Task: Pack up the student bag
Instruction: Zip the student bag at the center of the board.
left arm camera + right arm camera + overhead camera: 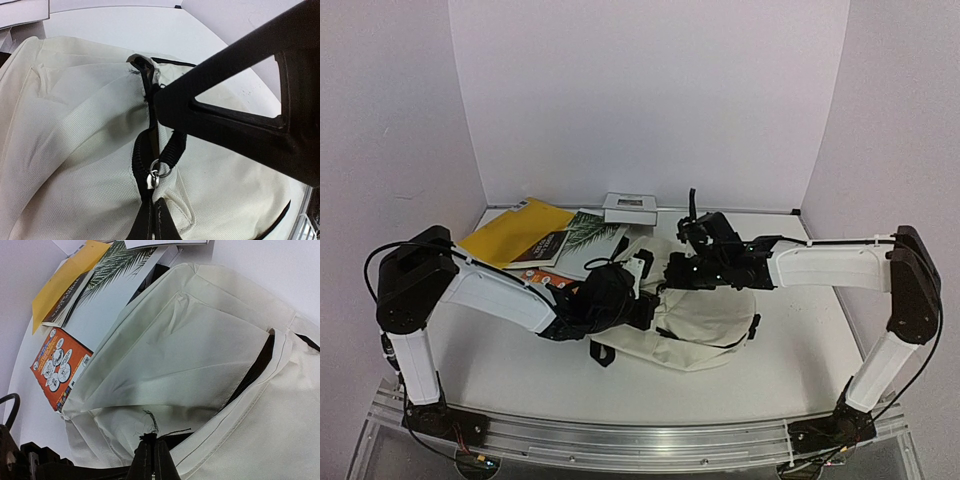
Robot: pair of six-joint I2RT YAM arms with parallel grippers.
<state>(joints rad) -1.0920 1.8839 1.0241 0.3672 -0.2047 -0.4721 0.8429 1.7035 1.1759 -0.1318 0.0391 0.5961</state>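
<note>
The student bag, cream fabric with black zippers, lies on the table between both arms. My left gripper is shut on the bag's black zipper tape just below the metal slider, which carries a ring and a black pull loop. My right gripper is shut on the frayed black end of the zipper tape at the bag's mouth. Seen from above, the left gripper and right gripper meet over the middle of the bag. The right arm crosses the left wrist view.
Behind the bag to the left lie a yellow envelope, a book with a palm leaf cover and an orange book. A small white box stands at the back wall.
</note>
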